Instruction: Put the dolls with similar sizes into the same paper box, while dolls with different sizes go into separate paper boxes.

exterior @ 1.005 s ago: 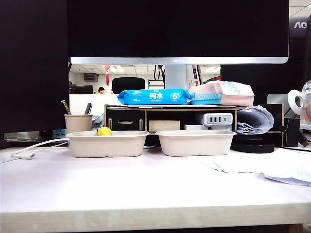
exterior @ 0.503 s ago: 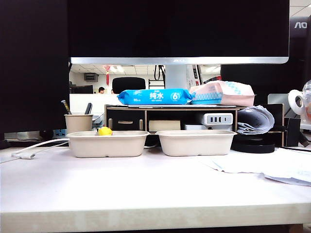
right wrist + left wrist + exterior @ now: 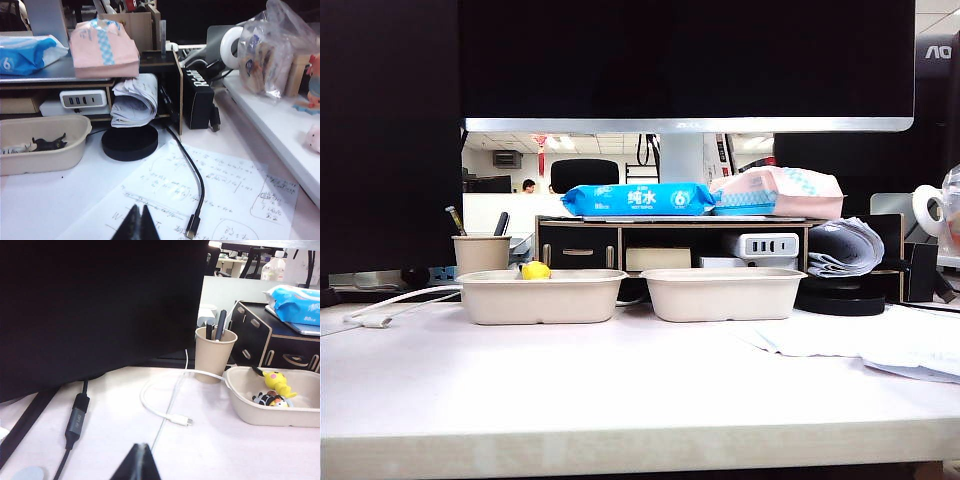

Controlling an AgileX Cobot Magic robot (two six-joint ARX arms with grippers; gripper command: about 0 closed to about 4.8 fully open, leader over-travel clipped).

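Now both grippers [image 3: 138, 462] [image 3: 138, 222] — fingers together, low.

At my eleven o'clock a pen cup [image 3: 481, 253]; at twelve, blue wipes [image 3: 638, 199] top a black organizer [image 3: 578, 247]; papers [image 3: 880, 345] at two.

Very little of the robot is visible; the exterior view shows neither arm. In the left wrist view, the left gripper [image 3: 138, 462] appears only as two black fingers meeting in a narrow, pointed wedge at the picture's edge; their faces are flat, matte and dark, with a thin seam between them. In the right wrist view, the right gripper [image 3: 138, 223] looks the same: two black, tapering fingers pressed together into a peak; no cables, screws or markings can be made out on either.
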